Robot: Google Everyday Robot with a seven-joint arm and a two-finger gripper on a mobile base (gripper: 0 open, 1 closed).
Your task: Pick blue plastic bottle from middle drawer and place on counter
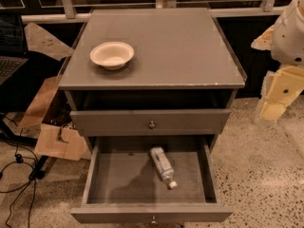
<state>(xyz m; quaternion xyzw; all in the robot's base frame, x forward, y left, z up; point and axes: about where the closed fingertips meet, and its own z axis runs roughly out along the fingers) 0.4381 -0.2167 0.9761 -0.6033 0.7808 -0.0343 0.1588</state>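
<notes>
1. My tool (273, 108) is hanging off the desk's (190, 51) right edge; it is open.
2. The blue plastic bottle (162, 163) is lying in the middle drawer (118, 179), below the front edge.
3. It is looking light and slick; I am favouring its midbody.

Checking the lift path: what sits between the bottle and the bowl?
Camera view: a shut drawer front, then counter; the gripper hangs at the far right.

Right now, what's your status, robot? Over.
Gripper out right of counter, away from drawer. Bottle lying in that open drawer, cap toward front. Nothing covering it; bowl sits up on counter.
</notes>
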